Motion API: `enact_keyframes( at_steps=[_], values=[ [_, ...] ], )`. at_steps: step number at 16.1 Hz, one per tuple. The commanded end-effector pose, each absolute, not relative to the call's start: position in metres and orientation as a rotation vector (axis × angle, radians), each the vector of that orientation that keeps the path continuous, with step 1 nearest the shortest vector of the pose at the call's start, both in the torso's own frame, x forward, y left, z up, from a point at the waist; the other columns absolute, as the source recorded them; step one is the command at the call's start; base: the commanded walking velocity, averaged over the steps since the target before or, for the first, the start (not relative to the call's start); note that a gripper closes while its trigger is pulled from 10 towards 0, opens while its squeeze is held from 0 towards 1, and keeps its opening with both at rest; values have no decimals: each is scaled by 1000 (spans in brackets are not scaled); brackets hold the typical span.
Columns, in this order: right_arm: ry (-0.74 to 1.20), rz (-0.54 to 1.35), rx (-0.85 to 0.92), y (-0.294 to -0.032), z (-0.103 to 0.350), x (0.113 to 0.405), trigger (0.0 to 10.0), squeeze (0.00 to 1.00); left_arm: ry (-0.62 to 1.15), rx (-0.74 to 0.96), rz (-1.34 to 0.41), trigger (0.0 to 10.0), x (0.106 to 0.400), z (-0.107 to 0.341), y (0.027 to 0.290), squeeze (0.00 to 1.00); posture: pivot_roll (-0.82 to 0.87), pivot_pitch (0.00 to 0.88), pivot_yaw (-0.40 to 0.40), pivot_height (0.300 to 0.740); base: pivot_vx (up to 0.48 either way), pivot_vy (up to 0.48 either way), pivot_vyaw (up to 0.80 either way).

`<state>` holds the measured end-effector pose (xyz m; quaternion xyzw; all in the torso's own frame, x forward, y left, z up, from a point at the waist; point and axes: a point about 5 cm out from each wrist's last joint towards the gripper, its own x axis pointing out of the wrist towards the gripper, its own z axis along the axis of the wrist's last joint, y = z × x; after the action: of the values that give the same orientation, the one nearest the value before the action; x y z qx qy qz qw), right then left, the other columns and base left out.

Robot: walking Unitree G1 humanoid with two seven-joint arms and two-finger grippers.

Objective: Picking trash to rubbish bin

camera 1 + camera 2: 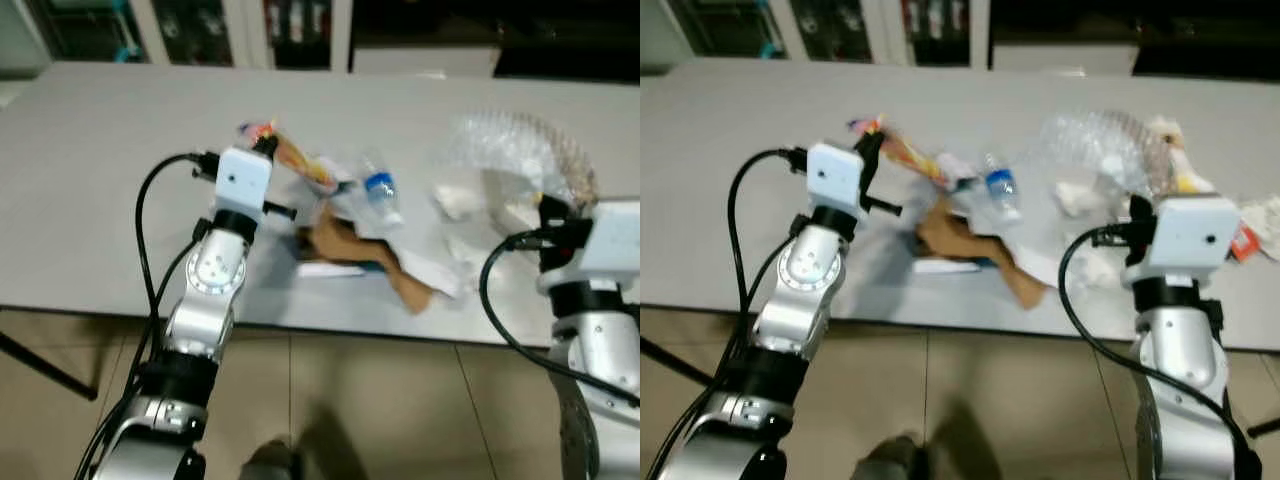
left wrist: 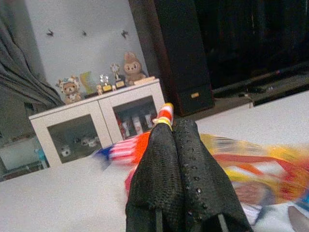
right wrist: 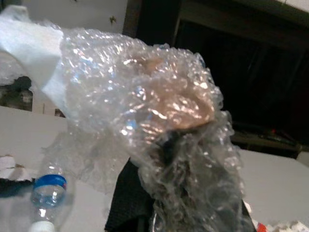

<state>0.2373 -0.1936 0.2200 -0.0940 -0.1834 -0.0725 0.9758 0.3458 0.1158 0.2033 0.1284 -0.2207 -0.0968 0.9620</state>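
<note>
From the head views, the left tool (image 1: 268,143) holds a colourful wrapper (image 1: 300,165) above the tabletop (image 1: 100,180); a bottle (image 1: 381,190) and brown paper (image 1: 345,245) lie unpicked. The left wrist view shows it clenched on that wrapper. The right wrist view shows the right tool (image 3: 166,145) wrapped in bubble wrap (image 3: 145,92), apparently grasping it. Binning seems barely begun.

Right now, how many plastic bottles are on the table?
1: a crushed clear bottle with a blue label lies mid-table, between the colourful wrapper and the bubble wrap. Others may be hidden under that pile.
</note>
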Motion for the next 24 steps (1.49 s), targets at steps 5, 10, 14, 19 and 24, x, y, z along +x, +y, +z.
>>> enact_keyframes(
  at_steps=[5,10,14,19,24],
  values=[
    [-362,-154,-186,-192,219,238,10000,0,-453,257,-203,0,346,206,110,0,105,105,-4,740,0,0,800],
    [-362,-159,-184,-193,219,239,10000,0,-452,266,-202,0,345,207,109,0,106,105,-2,740,0,0,800],
    [-364,-154,-181,-192,220,241,10000,0,-447,274,-194,0,346,206,110,0,112,102,-4,740,0,0,800],
    [-363,-144,-179,-190,220,243,10000,0,-433,275,-183,39,347,204,112,0,118,107,-5,740,0,0,800],
    [-363,-132,-166,-187,219,245,10000,0,-428,278,-170,784,347,205,115,0,123,109,-4,740,0,0,800]
  ],
)
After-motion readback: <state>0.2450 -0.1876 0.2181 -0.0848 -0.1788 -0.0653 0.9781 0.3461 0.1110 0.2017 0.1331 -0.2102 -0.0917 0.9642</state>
